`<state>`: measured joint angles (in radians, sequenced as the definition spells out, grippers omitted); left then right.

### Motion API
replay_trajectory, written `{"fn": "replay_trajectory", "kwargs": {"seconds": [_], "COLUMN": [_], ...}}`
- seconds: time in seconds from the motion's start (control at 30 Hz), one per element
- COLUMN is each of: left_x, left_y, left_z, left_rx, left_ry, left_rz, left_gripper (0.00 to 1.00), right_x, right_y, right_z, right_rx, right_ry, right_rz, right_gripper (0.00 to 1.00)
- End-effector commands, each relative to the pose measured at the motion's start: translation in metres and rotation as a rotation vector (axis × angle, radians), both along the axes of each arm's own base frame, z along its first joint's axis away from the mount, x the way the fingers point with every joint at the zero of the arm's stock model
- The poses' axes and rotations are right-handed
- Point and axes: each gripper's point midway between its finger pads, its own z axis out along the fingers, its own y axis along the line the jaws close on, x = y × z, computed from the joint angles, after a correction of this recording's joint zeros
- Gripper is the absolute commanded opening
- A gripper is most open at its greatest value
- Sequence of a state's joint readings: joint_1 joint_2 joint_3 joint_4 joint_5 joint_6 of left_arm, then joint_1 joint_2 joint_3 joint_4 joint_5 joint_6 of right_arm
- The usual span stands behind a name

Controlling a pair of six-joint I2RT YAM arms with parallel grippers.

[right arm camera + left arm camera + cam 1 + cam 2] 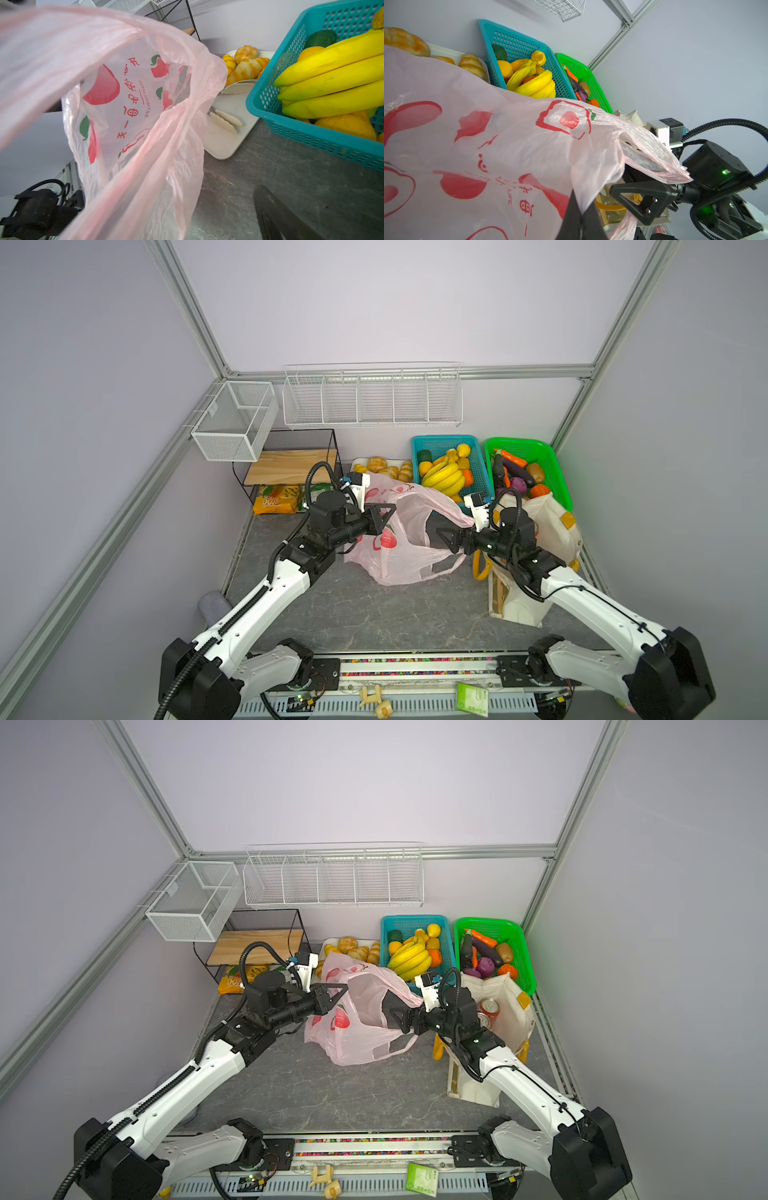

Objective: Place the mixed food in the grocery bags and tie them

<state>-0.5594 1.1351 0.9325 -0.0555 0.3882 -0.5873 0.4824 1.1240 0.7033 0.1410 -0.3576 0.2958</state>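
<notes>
The pink plastic bag [407,541] [361,1029] lies mid-table with its mouth spread wide. My left gripper [388,510] [581,216] is shut on the bag's left rim. My right gripper [441,529] [392,1011] stands open at the opposite rim, with the film draped over one finger; the other finger [278,216] is bare. The cream tote [548,522] [513,1006] stands behind my right arm and holds an orange soda can [489,1006]. The bananas [444,481] [332,83] and oranges [425,467] are in the teal basket [440,438].
A green basket [540,450] of vegetables sits at the back right. A white tray of bread [382,464] is behind the bag, with tongs [224,121] on it. The black wire shelf [291,464] and a snack packet [276,499] are back left.
</notes>
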Motion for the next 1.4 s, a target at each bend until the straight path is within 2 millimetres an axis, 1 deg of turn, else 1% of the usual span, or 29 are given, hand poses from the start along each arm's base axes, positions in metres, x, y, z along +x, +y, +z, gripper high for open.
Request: {"fn": "replay_trajectory", "kwargs": {"seconds": [0.0,0.07,0.13,0.2,0.27,0.33,0.37,0.47,0.57,0.6,0.63,0.7,0.77,0.83,0.9,0.97,1.0,1.03,1.1,1.17,1.23,1.3,1.37], "left_x": [-0.005,-0.008,-0.011,-0.014,-0.017,-0.02,-0.022,-0.028,-0.03,-0.03,-0.029,-0.023,-0.017,-0.015,-0.015,-0.013,-0.012,-0.013,-0.015,-0.017,-0.018,-0.018,-0.018], "left_y": [-0.006,-0.01,-0.014,-0.016,-0.019,-0.02,-0.021,-0.023,-0.022,-0.021,-0.019,-0.01,0.01,0.036,0.064,0.094,0.102,0.104,0.089,0.067,0.052,0.042,0.036], "left_z": [0.009,0.014,0.015,0.016,0.015,0.014,0.015,0.017,0.013,0.013,0.011,0.004,-0.006,-0.017,-0.026,-0.032,-0.032,-0.031,-0.025,-0.02,-0.018,-0.022,-0.027], "left_rx": [-0.043,-0.061,-0.067,-0.072,-0.074,-0.079,-0.084,-0.092,-0.082,-0.076,-0.058,-0.002,0.095,0.201,0.302,0.408,0.434,0.442,0.389,0.301,0.261,0.277,0.311], "left_ry": [-0.013,-0.016,-0.017,-0.018,-0.015,-0.014,-0.018,-0.025,-0.025,-0.026,-0.025,-0.01,0.007,0.032,0.031,0.023,0.011,-0.005,-0.029,-0.028,-0.017,-0.013,-0.02], "left_rz": [-0.037,-0.071,-0.097,-0.124,-0.15,-0.168,-0.18,-0.213,-0.218,-0.215,-0.202,-0.135,-0.026,0.091,0.2,0.324,0.357,0.36,0.296,0.206,0.156,0.136,0.137], "left_gripper": [0.0,0.0,0.0,0.0,0.0,0.0,0.0,0.0,0.0,0.0,0.0,0.0,0.0,0.0,0.0,0.0,0.0,0.0,0.02,0.11,0.2,0.31,0.4], "right_x": [-0.006,-0.011,-0.012,-0.008,0.001,0.007,0.013,0.023,0.039,0.043,0.049,0.058,0.064,0.063,0.059,0.054,0.052,0.051,0.049,0.048,0.046,0.043,0.041], "right_y": [0.011,0.017,0.021,0.02,0.018,0.021,0.022,0.028,0.024,0.02,0.01,-0.017,-0.045,-0.06,-0.058,-0.044,-0.037,-0.03,-0.018,-0.008,-0.001,0.003,0.006], "right_z": [0.018,0.022,0.028,0.034,0.039,0.042,0.041,0.036,0.026,0.023,0.016,-0.001,-0.014,-0.024,-0.027,-0.023,-0.02,-0.017,-0.009,0.001,0.005,0.007,0.012], "right_rx": [-0.005,0.008,0.016,0.027,0.033,0.049,0.045,0.031,0.005,-0.013,-0.048,-0.162,-0.273,-0.304,-0.279,-0.229,-0.205,-0.181,-0.146,-0.113,-0.095,-0.081,-0.06], "right_ry": [-0.108,-0.14,-0.171,-0.203,-0.212,-0.212,-0.203,-0.183,-0.141,-0.132,-0.108,-0.059,-0.02,0.022,0.032,0.027,0.025,0.023,0.024,0.02,0.023,0.028,0.02], "right_rz": [0.091,0.147,0.163,0.138,0.087,0.073,0.038,0.008,-0.084,-0.116,-0.184,-0.326,-0.429,-0.449,-0.413,-0.342,-0.313,-0.29,-0.257,-0.238,-0.228,-0.226,-0.223], "right_gripper": [0.9,0.89,0.89,0.93,0.95,0.95,0.94,0.86,0.65,0.58,0.48,0.34,0.18,0.14,0.14,0.14,0.14,0.14,0.13,0.13,0.13,0.13,0.13]}}
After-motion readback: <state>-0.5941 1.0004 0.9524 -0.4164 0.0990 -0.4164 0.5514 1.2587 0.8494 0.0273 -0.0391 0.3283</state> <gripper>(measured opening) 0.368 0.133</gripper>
